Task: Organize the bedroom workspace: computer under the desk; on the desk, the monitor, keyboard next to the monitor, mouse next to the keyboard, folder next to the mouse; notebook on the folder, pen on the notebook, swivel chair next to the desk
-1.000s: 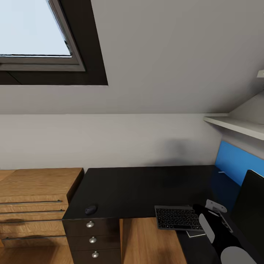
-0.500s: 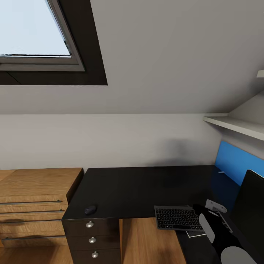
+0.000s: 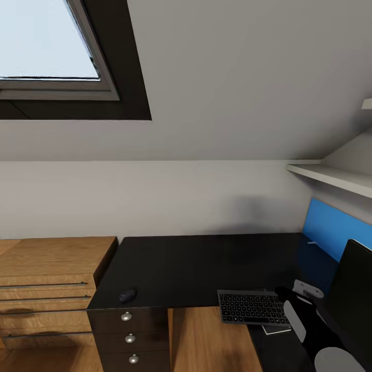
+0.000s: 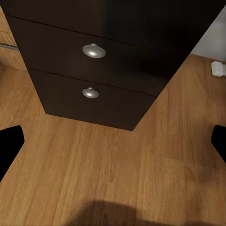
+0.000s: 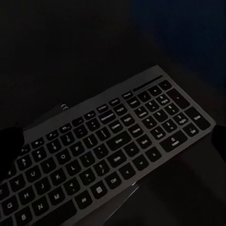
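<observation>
You had the slim dark grey keyboard [image 3: 251, 306] on the long black desk [image 3: 196, 263] beside the black-fronted monitor [image 3: 356, 289], your right gripper [image 5: 113, 141] spread open just above it. The small dark mouse [image 3: 127, 295] lay well apart near the drawers, so it needed moving; your left gripper [image 4: 113, 146] hung open and empty over the floor.

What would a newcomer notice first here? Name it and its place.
The skylight glows bright in the sloped wall, upper left in the head view. Below it stretches the long black desk, with the keyboard at its front edge and the mouse near the left corner above the drawers.
</observation>
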Motion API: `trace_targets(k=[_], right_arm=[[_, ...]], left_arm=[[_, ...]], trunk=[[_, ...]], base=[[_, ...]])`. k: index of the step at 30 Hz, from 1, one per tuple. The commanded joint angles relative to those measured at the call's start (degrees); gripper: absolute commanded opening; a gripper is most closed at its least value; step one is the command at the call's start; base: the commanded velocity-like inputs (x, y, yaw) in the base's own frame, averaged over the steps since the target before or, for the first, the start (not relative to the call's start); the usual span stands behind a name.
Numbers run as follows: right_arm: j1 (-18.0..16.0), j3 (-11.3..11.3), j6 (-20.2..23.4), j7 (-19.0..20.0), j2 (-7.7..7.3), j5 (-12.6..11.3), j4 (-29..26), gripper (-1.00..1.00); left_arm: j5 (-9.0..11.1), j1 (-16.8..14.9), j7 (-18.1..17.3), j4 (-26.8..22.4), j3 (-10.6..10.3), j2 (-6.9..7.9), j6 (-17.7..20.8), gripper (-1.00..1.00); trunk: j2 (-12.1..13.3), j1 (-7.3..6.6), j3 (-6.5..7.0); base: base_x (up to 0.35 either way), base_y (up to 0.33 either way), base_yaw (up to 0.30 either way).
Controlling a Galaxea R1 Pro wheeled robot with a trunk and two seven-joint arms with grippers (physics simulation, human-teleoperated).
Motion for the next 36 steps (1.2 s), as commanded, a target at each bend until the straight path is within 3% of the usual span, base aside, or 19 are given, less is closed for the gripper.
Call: trace_targets(k=[1, 36], right_arm=[[0.0, 0.1, 0.2, -0.3, -0.02, -0.4, -0.3, 1.0], [0.0, 0.5, 0.2, 0.3, 0.29, -0.6, -2.5, 1.0]], left_arm=[[0.1, 0.0, -0.1, 0.0, 0.2, -0.04, -0.1, 1.0], [0.1, 0.0, 0.0, 0.0, 0.2, 0.07, -0.1, 1.0]], trunk=[[0.0, 0.02, -0.03], [0.0, 0.02, -0.03]], base=[[0.0, 0.0, 0.0], [0.015, 0.0, 0.0]])
